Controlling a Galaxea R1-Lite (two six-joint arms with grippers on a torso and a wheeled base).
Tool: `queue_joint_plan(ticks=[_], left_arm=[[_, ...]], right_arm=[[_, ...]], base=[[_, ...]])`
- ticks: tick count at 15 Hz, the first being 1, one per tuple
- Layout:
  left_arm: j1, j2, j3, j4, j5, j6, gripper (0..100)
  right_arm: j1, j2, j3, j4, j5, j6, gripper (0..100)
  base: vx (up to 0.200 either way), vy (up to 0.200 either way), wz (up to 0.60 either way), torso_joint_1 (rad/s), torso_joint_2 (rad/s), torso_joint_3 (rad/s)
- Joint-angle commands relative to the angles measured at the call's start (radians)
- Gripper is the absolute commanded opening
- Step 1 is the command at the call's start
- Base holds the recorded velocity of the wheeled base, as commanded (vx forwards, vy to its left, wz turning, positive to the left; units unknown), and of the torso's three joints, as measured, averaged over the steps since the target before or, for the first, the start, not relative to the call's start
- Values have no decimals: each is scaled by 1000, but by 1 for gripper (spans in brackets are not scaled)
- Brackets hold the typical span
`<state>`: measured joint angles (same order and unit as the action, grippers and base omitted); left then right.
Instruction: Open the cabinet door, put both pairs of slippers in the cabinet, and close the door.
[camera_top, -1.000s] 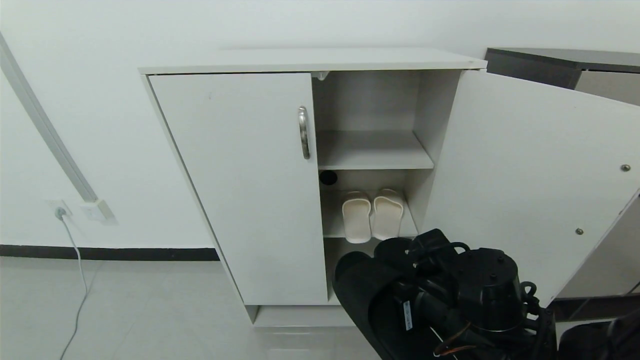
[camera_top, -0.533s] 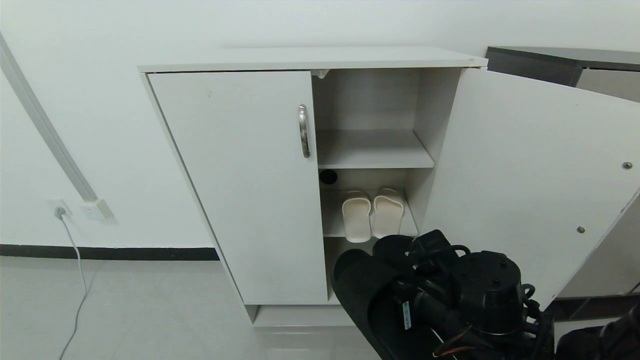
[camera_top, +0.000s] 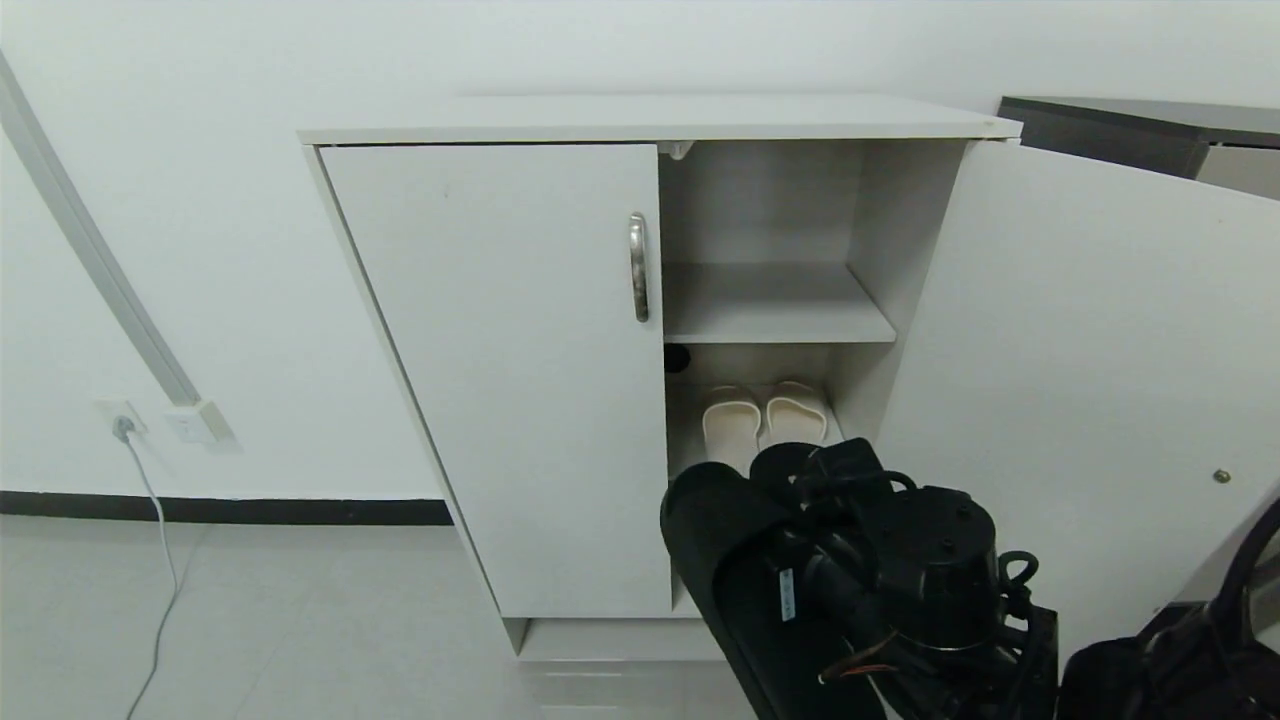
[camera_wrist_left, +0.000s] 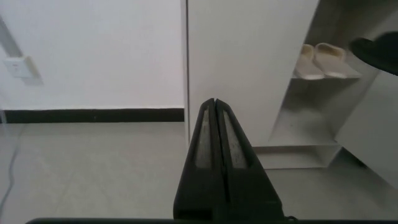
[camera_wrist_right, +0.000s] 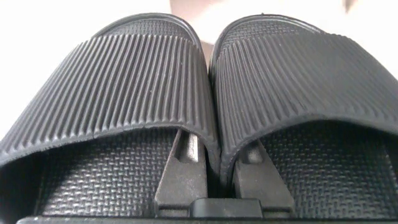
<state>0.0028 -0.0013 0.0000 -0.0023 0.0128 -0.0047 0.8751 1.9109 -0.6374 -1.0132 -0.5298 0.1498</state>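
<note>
1. White wall (camera_top: 200, 200) meets a grey tiled floor (camera_top: 300, 620) along a black skirting (camera_top: 220, 508). A wall socket (camera_top: 120, 415) carries a plugged-in cable (camera_top: 160, 560) that runs down to the floor.
2. The white cabinet (camera_top: 650, 118) stands against the wall. Its left door (camera_top: 500, 380) is closed and has an upright metal handle (camera_top: 638, 267). Its right door (camera_top: 1080, 380) is swung wide open.
3. The upper shelf (camera_top: 775, 310) is bare. The white slippers (camera_top: 765, 420) sit side by side on the shelf below it, toes toward the back panel.
4. The black slippers (camera_top: 740, 560) are held together off the floor in front of the open right half of the cabinet, toes toward it. In the head view they overlap the heels of the white pair. Whether their toes have passed the cabinet's front edge cannot be told.
5. In the right wrist view, the right gripper (camera_wrist_right: 219, 174) has one finger inside each black slipper. It clamps their two adjoining side walls between its fingers (camera_wrist_right: 183, 168).
6. The left gripper (camera_wrist_left: 214, 112) hangs low above the floor, in front of the closed left door. Its fingers are pressed flat together with nothing between them.
7. A dark piece of furniture (camera_top: 1130, 130) stands just beyond the open door.
</note>
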Motion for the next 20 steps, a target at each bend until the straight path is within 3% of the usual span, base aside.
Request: queue_joint_plan(ticks=[1,2,5,9,13,20], left_arm=[[0,1,0,-1,0,0,0],[0,1,0,-1,-2,0,0],[0,1,0,-1,-2,0,0],[0,1,0,-1,-4,0,0],[0,1,0,-1,-2,0,0],[0,1,0,-1,-2,2,0]], right_arm=[[-4,42,-93,53,-72,13,0],[-4,42,-148,136,-110,50,0],[-1,47,-430,555,-263,243,0],[-1,40,-749,923,-297,304,0],[-1,31,-886,976,-325,231,0],[-22,23,-829,973,-314,209,0]], base=[[0,0,0,0,0,0],[0,0,0,0,0,0],[0,0,0,0,0,0],[0,0,0,0,0,0],[0,0,0,0,0,0],[0,0,0,0,0,0]])
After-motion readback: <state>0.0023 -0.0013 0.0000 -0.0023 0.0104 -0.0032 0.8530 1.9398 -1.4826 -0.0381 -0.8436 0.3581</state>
